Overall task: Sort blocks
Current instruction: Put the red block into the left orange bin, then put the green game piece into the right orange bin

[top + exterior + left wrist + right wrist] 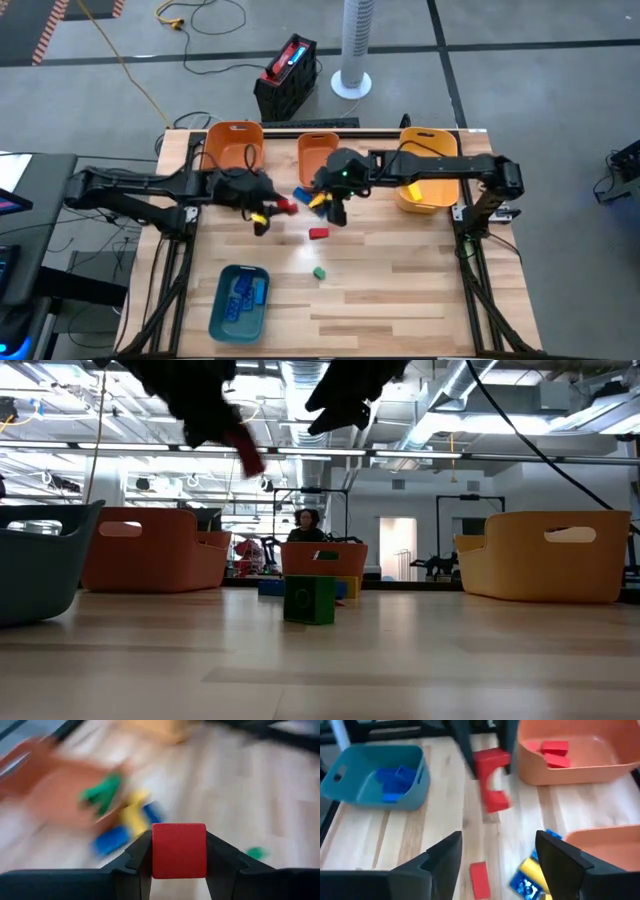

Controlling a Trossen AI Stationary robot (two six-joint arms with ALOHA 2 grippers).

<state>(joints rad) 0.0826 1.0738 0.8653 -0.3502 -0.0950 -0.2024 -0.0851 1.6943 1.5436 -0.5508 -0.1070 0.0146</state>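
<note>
The left wrist view is smeared, so the blocks beyond the left tool (179,851) read only as green, yellow and blue streaks beside an orange bin wall; what is clear there is the red block (179,850) clenched between its two dark fingers. In the high view that left tool (268,213) hangs over the middle of the table (400,290), the arm covering part of the left orange bin (231,146). The right tool (497,855) is released, its fingers spread wide above a small heap of blue and yellow blocks (530,875) and a flat red block (479,879) lying alone on the wood. The right arm hides part of the yellow bin (428,180). A green block (309,599) stands apart nearer the front, and the teal bin (372,776) holds blue blocks (395,781).
</note>
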